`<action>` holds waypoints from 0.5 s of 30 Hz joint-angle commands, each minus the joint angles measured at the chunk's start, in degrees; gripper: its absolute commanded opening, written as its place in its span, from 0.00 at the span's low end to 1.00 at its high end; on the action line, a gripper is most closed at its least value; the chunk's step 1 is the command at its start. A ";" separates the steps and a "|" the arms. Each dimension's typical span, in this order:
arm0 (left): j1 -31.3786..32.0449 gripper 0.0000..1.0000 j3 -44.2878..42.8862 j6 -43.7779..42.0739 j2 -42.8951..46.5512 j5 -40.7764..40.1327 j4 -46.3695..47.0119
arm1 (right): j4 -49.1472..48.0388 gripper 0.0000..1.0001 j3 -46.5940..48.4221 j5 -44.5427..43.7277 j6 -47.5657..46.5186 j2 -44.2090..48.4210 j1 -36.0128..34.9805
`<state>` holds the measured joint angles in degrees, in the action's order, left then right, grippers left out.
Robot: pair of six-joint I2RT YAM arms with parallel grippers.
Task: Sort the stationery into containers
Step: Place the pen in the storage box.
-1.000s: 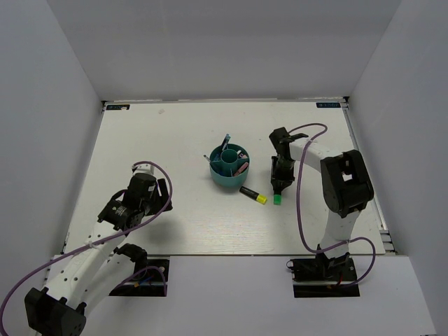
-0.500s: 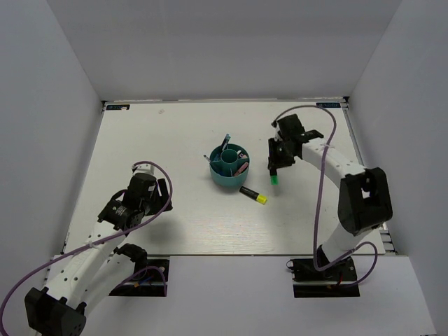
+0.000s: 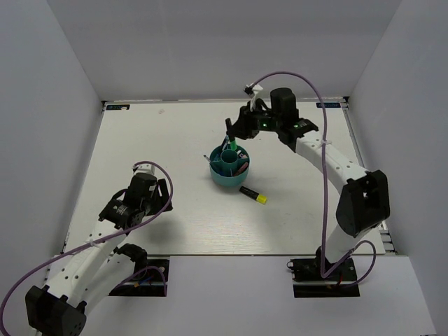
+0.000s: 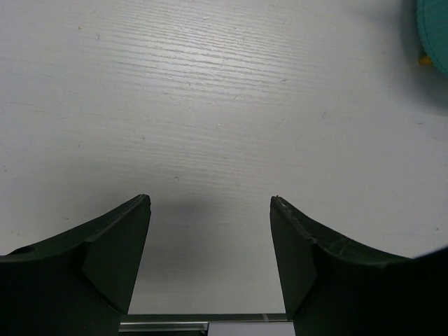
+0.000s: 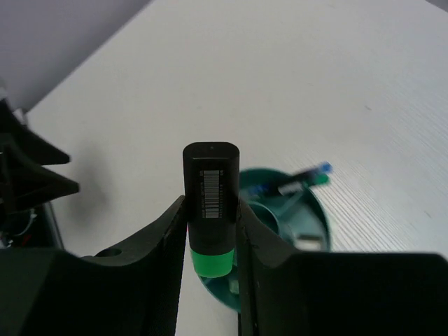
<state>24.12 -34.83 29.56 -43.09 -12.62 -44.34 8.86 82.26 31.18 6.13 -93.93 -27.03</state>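
Observation:
My right gripper (image 3: 234, 131) hangs just above the far rim of the round teal organizer (image 3: 229, 170). It is shut on a black marker with a green cap (image 5: 210, 203), cap pointing down, with the organizer (image 5: 308, 210) below and behind it. A thin blue pen (image 5: 308, 175) leans out of the organizer, and a pink marker (image 3: 241, 168) lies in its ring. On the table just right of the organizer lies a black marker with a yellow cap (image 3: 253, 195). My left gripper (image 4: 210, 201) is open over bare table, far left of the organizer (image 4: 437, 28).
White walls enclose the white table (image 3: 175, 140) on three sides. The right arm (image 3: 329, 157) stretches across the table's right half.
My right gripper lifted the green-capped marker off the table right of the organizer and swung it left to above the organizer's far rim. The left arm has not moved.

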 commanded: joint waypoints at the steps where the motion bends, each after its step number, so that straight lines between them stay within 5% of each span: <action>1: -0.30 0.79 0.46 -0.29 -0.06 -0.30 1.01 | -14.04 0.00 -0.96 13.46 1.43 -3.01 -1.36; 7: -0.30 0.79 0.46 -0.29 -0.07 -0.30 0.92 | -22.31 0.00 -4.47 20.67 -0.06 -6.26 -1.27; 15: -0.30 0.79 0.38 -0.29 -0.06 -0.21 1.01 | -23.63 0.00 -7.99 18.57 -7.78 -7.93 -0.92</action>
<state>24.12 -34.54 29.56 -43.42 -12.64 -44.31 -9.65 74.35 48.64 2.79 -101.60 -28.18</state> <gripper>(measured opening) 0.792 0.333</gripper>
